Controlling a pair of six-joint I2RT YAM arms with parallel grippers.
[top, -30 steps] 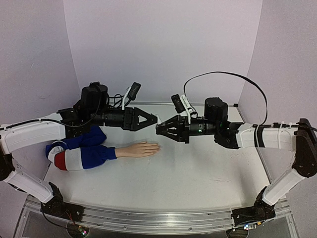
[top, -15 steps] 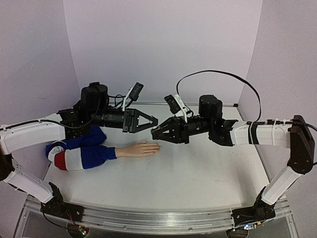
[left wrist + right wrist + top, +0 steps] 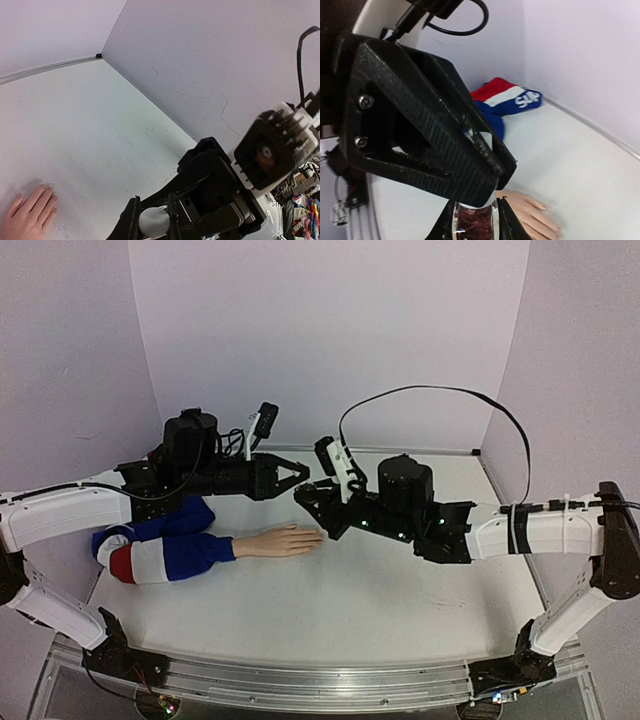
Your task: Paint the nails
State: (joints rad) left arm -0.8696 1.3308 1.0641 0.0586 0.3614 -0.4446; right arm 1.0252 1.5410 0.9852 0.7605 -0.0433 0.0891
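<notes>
Noted: left pincer (image 3: pixel 301 472), spread a second before, had pinched the white cap (image 3: pixel 154 221) of the polish bottle (image 3: pixel 475 223) clamped in the right pincer (image 3: pixel 308 496), above the mannequin hand (image 3: pixel 280 541) whose nails (image 3: pixel 316 536) lay unpainted on the surface (image 3: pixel 400 590); uncapping likely next.

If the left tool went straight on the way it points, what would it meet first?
The left tool meets the cap it grips first, then the bottle in the right tool.
</notes>
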